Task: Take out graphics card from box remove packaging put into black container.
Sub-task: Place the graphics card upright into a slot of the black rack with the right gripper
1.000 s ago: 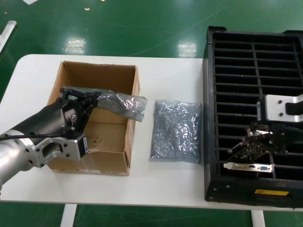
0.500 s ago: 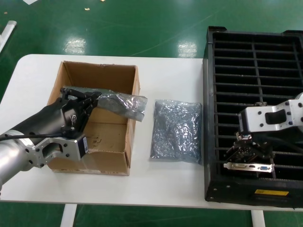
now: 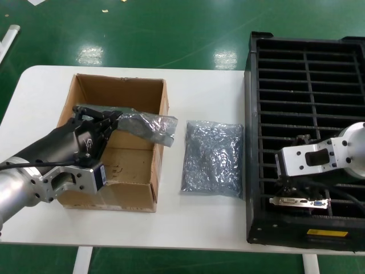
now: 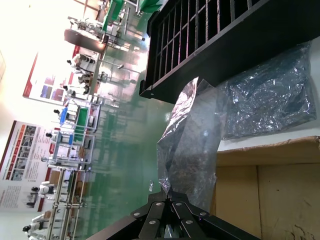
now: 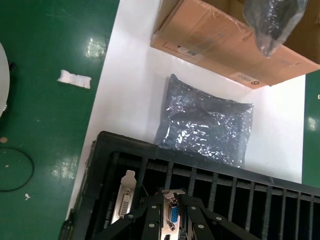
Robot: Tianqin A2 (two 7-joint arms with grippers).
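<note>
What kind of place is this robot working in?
Probably a factory or electronics workshop. The left wrist view shows a green painted floor, rows of workbenches and wall posters. On the white table stands a slotted black container for graphics cards.

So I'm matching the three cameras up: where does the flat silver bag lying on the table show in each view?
Head view: the flat bag lies on the white table, between the box and the black container.
Left wrist view: upper right, beyond the box's rim.
Right wrist view: centre, touching the container's edge.
Shared landmark: the black container.
</note>
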